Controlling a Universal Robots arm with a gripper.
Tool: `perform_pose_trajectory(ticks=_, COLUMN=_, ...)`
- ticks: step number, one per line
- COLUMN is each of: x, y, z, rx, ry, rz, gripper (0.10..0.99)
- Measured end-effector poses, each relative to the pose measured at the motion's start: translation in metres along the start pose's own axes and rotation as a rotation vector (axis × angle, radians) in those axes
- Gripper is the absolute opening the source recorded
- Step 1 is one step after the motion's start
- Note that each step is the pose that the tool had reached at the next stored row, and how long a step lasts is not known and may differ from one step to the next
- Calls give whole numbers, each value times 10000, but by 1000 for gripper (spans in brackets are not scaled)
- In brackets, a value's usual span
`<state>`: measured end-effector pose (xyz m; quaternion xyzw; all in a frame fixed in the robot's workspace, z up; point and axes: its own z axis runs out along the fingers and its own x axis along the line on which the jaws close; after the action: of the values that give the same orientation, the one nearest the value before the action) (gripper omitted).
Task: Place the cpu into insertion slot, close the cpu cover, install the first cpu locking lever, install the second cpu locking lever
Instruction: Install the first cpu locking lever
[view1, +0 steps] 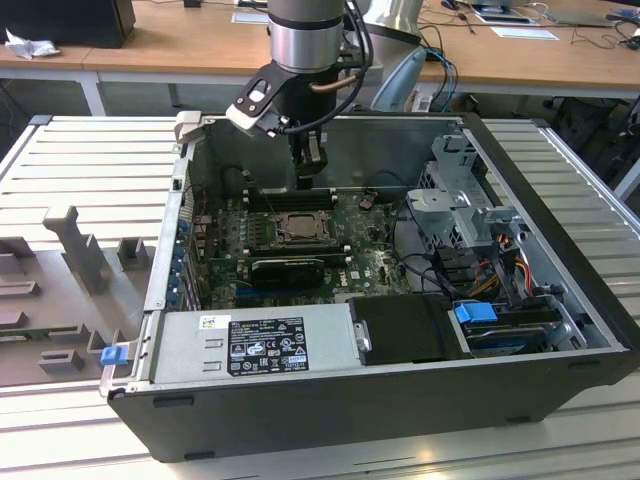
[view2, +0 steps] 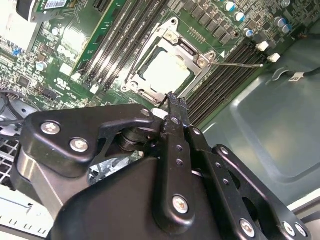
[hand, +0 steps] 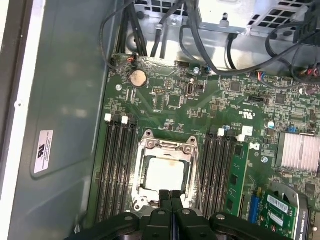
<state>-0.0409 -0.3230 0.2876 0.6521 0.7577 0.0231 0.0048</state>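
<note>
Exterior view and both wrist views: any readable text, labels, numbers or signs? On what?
Nothing can be quoted; all the print is too small to make out.
black label on the power supply: white print, unreadable.
white sticker on the case wall: unreadable.
card sticker on the green expansion card: unreadable.
motherboard markings: unreadable.
</note>
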Motion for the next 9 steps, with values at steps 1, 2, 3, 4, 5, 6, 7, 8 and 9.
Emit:
perform_pose_trajectory(ticks=1, x=0, y=0, z=0, rx=4, ry=8, rz=-177, gripper=106)
perform_pose_trajectory(ticks=2, x=0, y=0, z=0, rx=8, ry=15, rz=-355, gripper=106)
perform_pose_trajectory(ticks=3, x=0, y=0, z=0, rx=10, ry=18, rz=-439, gripper=106)
perform_pose_trajectory(ticks=4, x=0, y=0, z=0, rx=12, ry=20, rz=-491, gripper=106)
perform_pose_trajectory(ticks=5, x=0, y=0, z=1, rx=11, ry=22, rz=-515, gripper=106)
perform_pose_trajectory(ticks=6, x=0, y=0, z=1, rx=12, ry=23, rz=-538, gripper=106)
perform_pose_trajectory(ticks=7, x=0, y=-1, z=1, rx=13, ry=23, rz=-556, gripper=106)
perform_pose_trajectory(ticks=8, x=0, y=-1, z=7, rx=15, ry=29, rz=-663, gripper=106)
perform_pose_trajectory(ticks=9, x=0, y=-1, z=9, rx=18, ry=32, rz=-767, gripper=106)
